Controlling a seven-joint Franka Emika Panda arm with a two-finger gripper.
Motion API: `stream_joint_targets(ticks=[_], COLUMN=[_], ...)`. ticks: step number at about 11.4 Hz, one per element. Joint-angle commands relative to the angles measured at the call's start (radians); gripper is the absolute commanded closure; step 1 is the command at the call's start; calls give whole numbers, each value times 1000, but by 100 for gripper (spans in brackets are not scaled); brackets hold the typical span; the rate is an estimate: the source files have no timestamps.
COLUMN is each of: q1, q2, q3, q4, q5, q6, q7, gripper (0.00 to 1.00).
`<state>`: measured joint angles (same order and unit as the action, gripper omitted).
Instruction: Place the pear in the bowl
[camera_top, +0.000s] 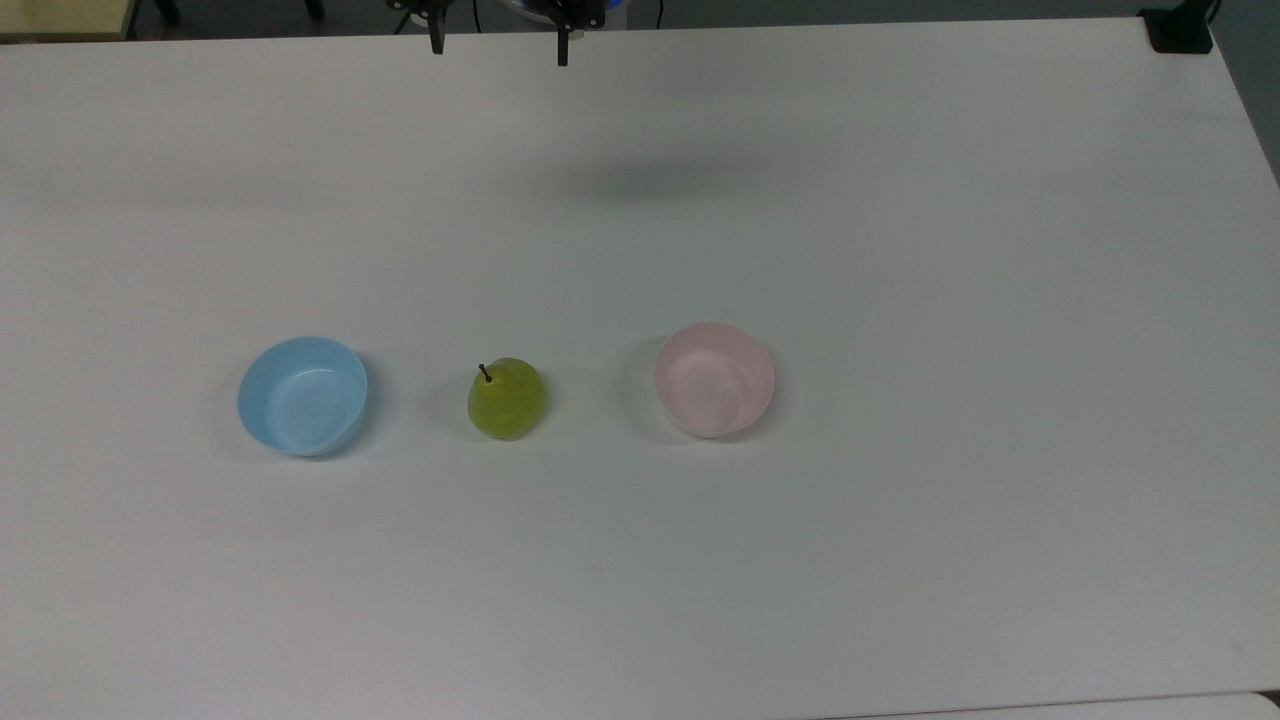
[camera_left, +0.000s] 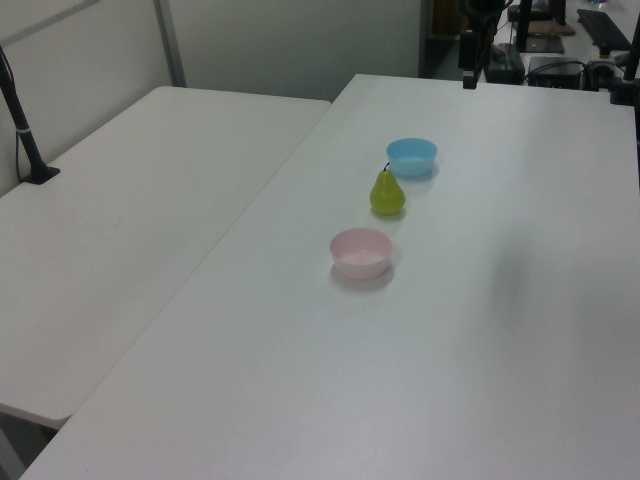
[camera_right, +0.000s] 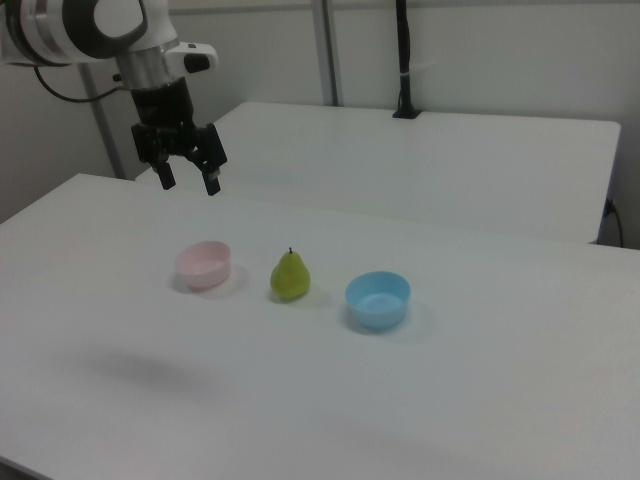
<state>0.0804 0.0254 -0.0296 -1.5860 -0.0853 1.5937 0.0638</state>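
The yellow-green pear (camera_top: 507, 399) (camera_left: 387, 193) (camera_right: 290, 277) stands upright on the white table, dark stem up. It is between the two bowls and touches neither. The pale pink bowl (camera_top: 714, 380) (camera_left: 360, 252) (camera_right: 204, 264) is empty and lies to the pear's right in the top view. My gripper (camera_top: 500, 50) (camera_right: 189, 183) hangs open, with nothing between its fingers. It is well above the table near the far edge in the top view, away from both pear and bowl. In the right view it is up and left of the pink bowl.
A light blue bowl (camera_top: 302, 396) (camera_left: 412, 156) (camera_right: 378, 299), also empty, sits on the pear's other side. The white table (camera_top: 900, 250) is bare around the three items. A second white table (camera_left: 120, 200) adjoins it, with a black post (camera_right: 404, 60) clamped on.
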Motion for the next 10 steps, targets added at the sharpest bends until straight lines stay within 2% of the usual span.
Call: stream_joint_targets(ticks=[1,7,10], q1=[-1,-1,-5], q2=[-19,-7,68], q3=[-9,-9,-13], q4=[-23,-17,43], q5=[18,18,45], q6=[5,6,58], q7=[-32,-74,-139], gripper=[0,0,0])
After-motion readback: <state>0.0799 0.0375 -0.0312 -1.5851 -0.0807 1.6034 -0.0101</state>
